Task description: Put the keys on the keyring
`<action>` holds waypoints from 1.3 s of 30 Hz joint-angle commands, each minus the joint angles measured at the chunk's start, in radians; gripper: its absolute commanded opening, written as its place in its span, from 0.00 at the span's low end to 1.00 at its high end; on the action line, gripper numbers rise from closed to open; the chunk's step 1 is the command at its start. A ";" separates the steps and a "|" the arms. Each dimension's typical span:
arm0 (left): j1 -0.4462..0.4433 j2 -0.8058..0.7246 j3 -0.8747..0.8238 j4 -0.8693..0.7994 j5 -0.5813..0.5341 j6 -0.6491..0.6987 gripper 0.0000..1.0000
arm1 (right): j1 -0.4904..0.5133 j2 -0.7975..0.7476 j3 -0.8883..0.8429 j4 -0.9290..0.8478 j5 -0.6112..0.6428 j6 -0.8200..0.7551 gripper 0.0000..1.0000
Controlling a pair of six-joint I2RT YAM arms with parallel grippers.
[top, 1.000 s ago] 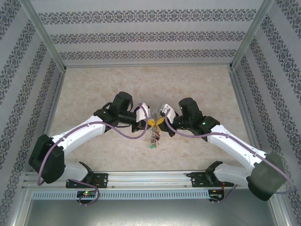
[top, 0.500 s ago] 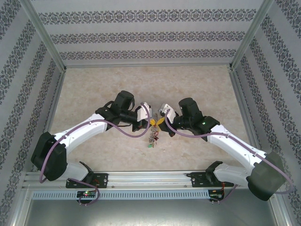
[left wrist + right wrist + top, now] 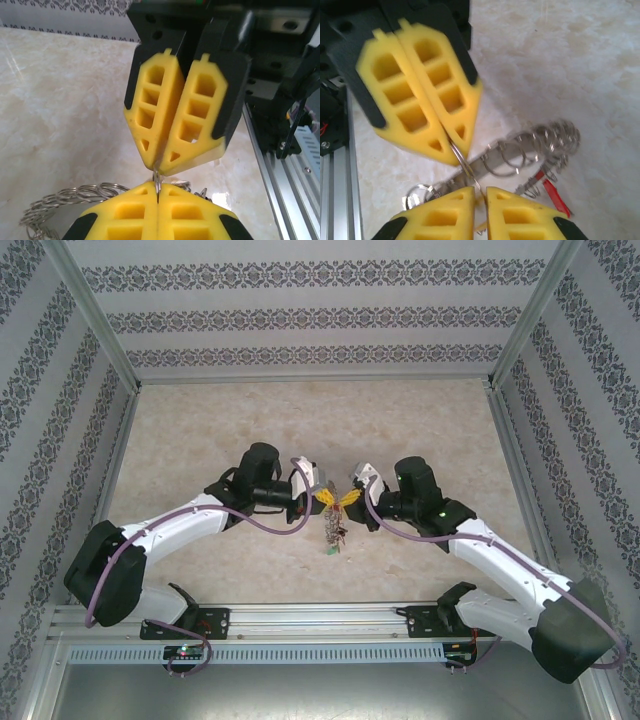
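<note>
On keyring (image 3: pixel 552 139) wire: left claw (image 3: pixel 452 150) clamped shut; right claw (image 3: pixel 480 192) slightly parted, wire in its gap.

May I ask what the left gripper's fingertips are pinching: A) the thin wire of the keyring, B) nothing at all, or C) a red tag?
A: in the right wrist view the left gripper is closed on the wire of the keyring.
</note>
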 commanded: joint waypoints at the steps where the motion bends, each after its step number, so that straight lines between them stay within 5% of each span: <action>1: 0.007 -0.045 -0.006 0.197 0.063 -0.090 0.00 | -0.018 -0.011 -0.038 -0.010 -0.018 0.024 0.16; 7: 0.007 -0.048 -0.013 0.229 0.084 -0.110 0.00 | -0.028 -0.041 -0.033 0.012 -0.034 0.029 0.20; 14: 0.008 -0.066 0.000 0.150 0.074 -0.051 0.00 | -0.032 -0.152 -0.042 0.012 0.142 -0.042 0.33; 30: 0.008 -0.074 0.028 0.129 0.085 -0.050 0.00 | 0.022 -0.066 -0.007 0.094 -0.041 -0.085 0.48; 39: 0.008 -0.077 0.042 0.111 0.081 -0.044 0.00 | 0.046 -0.066 -0.045 0.103 0.003 -0.083 0.50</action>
